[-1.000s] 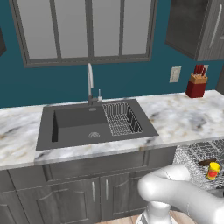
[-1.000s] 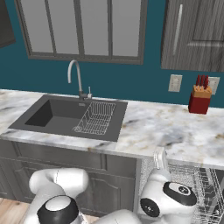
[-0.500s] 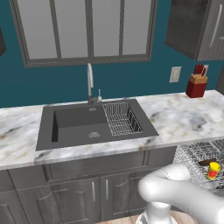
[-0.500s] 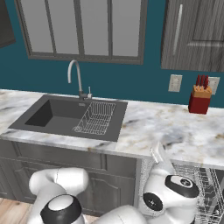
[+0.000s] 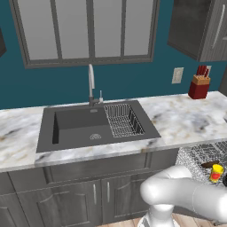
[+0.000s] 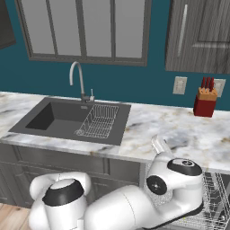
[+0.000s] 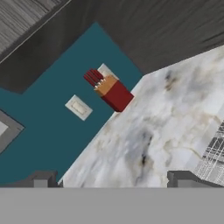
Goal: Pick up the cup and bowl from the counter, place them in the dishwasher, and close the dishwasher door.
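Yellow, red-banded cup (image 5: 216, 173) sits unlabelled in the dishwasher (image 5: 199, 156).

cup (image 5: 216, 172) in dishwasher (image 5: 205, 156) rack, below counter (image 5: 186, 119) R end, knife block (image 5: 199, 86) on counter

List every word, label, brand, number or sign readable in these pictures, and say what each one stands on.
None: no readable text anywhere.
Knife block: plain red, no label.
Wall outlet: blank plate.
Cup in the dishwasher rack: yellow with a red band, no lettering.
Counter, sink and cabinet doors: no markings.
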Available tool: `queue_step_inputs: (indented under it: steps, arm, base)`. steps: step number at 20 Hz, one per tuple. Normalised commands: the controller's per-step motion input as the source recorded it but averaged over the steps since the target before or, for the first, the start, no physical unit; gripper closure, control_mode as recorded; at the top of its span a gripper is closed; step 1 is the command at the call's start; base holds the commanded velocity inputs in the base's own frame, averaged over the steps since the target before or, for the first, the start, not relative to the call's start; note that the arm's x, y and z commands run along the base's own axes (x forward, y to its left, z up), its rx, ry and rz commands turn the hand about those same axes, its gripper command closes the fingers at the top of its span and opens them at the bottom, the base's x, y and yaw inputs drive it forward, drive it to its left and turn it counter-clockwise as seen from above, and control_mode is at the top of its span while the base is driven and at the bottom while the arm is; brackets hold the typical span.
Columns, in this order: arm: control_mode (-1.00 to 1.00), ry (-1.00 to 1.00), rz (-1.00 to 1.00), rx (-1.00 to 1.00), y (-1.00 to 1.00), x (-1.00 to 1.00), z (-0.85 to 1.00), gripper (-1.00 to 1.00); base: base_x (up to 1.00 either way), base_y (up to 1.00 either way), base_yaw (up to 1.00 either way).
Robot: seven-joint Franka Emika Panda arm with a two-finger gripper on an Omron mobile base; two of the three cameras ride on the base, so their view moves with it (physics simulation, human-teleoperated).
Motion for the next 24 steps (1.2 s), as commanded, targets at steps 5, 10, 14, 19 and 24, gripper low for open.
queue_step_inputs:
  steps: [5,10,14,19,24]
  arm:
    - [-1.00,0.16,0.26,-0.07,-0.38,-0.27,0.34,-1.00]
    - [-1.00,0.14,0.28,-0.08,-0.32,-0.39,0.17,-1.00]
    - [-1.00,0.13,0.28,-0.09,-0.35,-0.36,0.14,-1.00]
    - [-1.00,0.12,0.28,-0.08,-0.35,-0.36,0.14,-1.00]
    - [-1.00,0.08,0.27,-0.06,-0.45,-0.51,0.24,-1.00]
  base:
    - [0.00,0.00,0.00]
    - [0.00,0.00,0.00]
    - [0.00,0.00,0.00]
    - [0.00,0.00,0.00]
    - [0.00,0.00,0.00]
